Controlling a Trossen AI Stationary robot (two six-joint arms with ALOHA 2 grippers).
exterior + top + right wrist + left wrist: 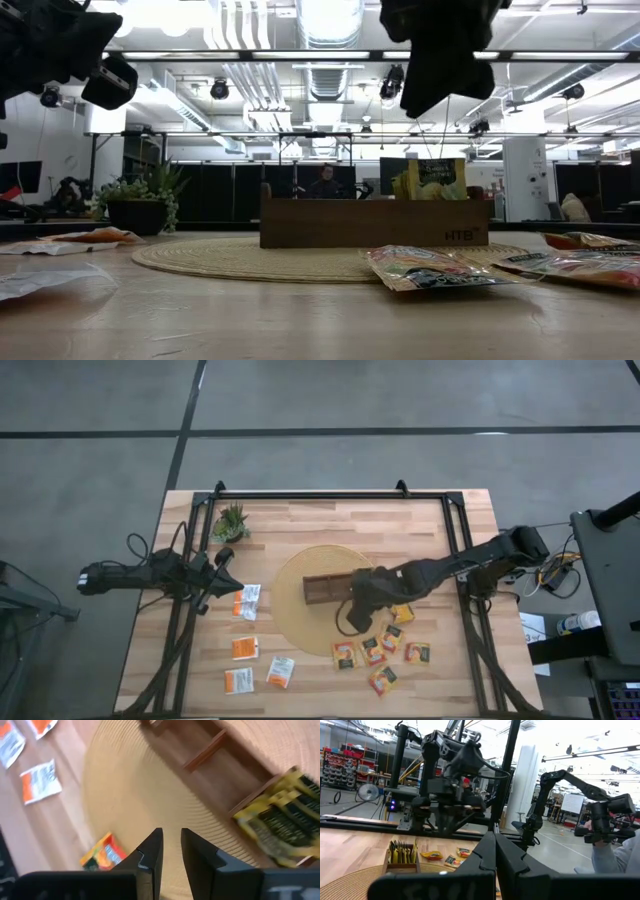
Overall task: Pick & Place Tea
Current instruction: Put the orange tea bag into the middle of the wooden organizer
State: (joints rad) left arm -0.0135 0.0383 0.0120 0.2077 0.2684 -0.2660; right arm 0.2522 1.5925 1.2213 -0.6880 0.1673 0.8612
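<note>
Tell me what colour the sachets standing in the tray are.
Yellow-green sachets with dark print, clearest in the right wrist view.

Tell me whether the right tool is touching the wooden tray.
Apart. The low view shows the right tool hanging well above the wooden tray, with open room between them.

Robotics lab: exposed ceiling ducts point(325, 25), equipment racks point(340, 767), concrete floor point(90, 450).
</note>
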